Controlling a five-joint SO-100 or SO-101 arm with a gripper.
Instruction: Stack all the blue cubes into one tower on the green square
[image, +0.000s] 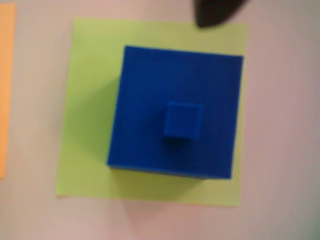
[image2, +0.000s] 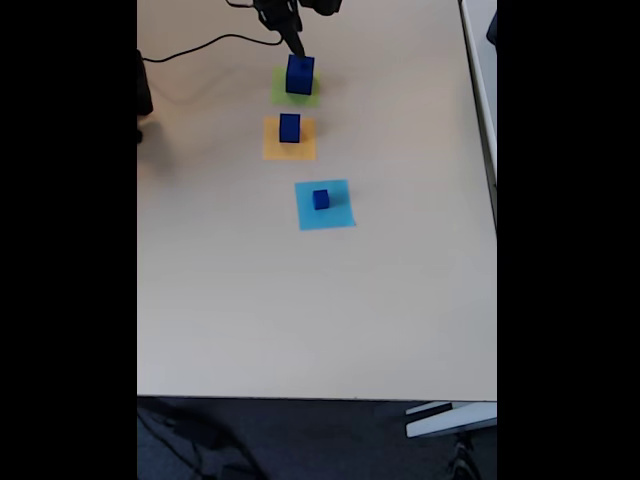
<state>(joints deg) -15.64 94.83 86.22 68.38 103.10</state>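
The table carries green, orange, light blue squares.

The large cube is deep blue, and the tiny cube on it the same blue; the green square is pale yellow-green. The worktop is plain cream; two more blue cubes sit on an orange square and a light blue square; the claw is black.

Pale table surface noted. Orange paper square lies near the green square's 6 o'clock edge; light blue paper square sits at its 5 o'clock, apart. Black cable runs at 11 o'clock.
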